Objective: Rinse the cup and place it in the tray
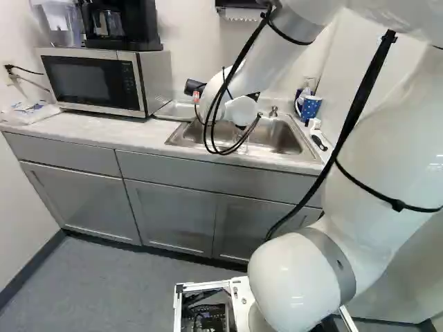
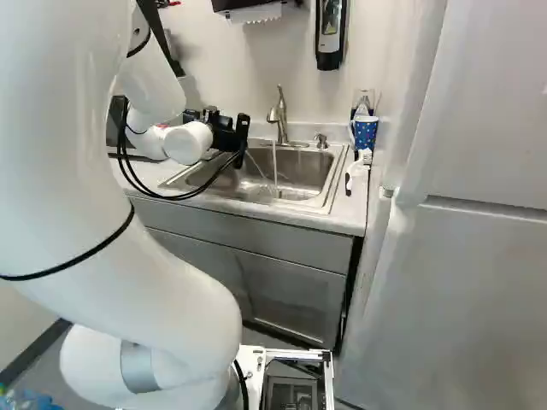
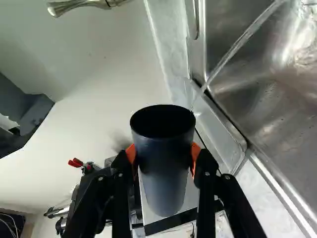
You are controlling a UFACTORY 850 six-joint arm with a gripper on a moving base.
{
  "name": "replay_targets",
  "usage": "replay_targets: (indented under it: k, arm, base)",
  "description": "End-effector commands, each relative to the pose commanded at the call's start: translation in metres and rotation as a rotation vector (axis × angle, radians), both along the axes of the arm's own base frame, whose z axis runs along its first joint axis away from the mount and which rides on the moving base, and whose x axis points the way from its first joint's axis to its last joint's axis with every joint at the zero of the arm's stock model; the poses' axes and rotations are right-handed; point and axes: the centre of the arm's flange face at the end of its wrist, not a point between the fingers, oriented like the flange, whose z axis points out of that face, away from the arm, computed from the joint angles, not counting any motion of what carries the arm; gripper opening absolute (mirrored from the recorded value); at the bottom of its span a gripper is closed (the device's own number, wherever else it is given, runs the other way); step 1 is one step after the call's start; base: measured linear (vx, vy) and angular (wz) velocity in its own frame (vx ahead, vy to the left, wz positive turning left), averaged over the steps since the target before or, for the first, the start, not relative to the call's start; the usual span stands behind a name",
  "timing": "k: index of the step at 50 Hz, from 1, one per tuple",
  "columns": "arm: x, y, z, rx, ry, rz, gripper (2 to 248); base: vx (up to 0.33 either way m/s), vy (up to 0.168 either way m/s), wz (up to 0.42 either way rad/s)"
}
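In the right base view my gripper (image 2: 226, 135) is over the sink's left part, partly hidden by the wrist. The wrist view shows the gripper (image 3: 163, 156) shut on the dark cup (image 3: 163, 173), orange pads against its two sides. The cup's open rim faces back towards the camera's side, and its inside looks dark. Water (image 3: 237, 47) runs in a thin stream that reaches close beside the rim; whether it touches the cup I cannot tell. The metal tray (image 1: 176, 110) lies on the counter between microwave and sink.
The faucet (image 2: 279, 115) stands behind the steel sink (image 2: 295, 203). A microwave (image 1: 97, 79) is on the counter at the left. Right of the sink are a blue dotted cup (image 2: 365, 131) and a white brush (image 2: 360, 161). A soap dispenser (image 2: 330, 34) hangs on the wall.
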Motion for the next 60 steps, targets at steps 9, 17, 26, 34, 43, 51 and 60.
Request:
replay_targets:
  k: [9, 17, 26, 34, 43, 51, 60]
  arm:
    - [0.0, 0.0, 0.0, 0.0, 0.0, 0.0, 123]
    - [0.0, 0.0, 0.0, 0.0, 0.0, 0.0, 123]
    - [0.0, 0.0, 0.0, 0.0, 0.0, 0.0, 123]
    - [0.0, 0.0, 0.0, 0.0, 0.0, 0.0, 123]
    - [0.0, 0.0, 0.0, 0.0, 0.0, 0.0, 123]
    - [0.0, 0.0, 0.0, 0.0, 0.0, 0.0, 123]
    - [0.0, 0.0, 0.0, 0.0, 0.0, 0.0, 123]
  base:
    - [0.0, 0.0, 0.0]
    - [0.0, 0.0, 0.0]
    - [0.0, 0.0, 0.0]
    - [0.0, 0.0, 0.0]
    - [0.0, 0.0, 0.0]
    - [0.0, 0.0, 0.0]
    - [0.0, 0.0, 0.0]
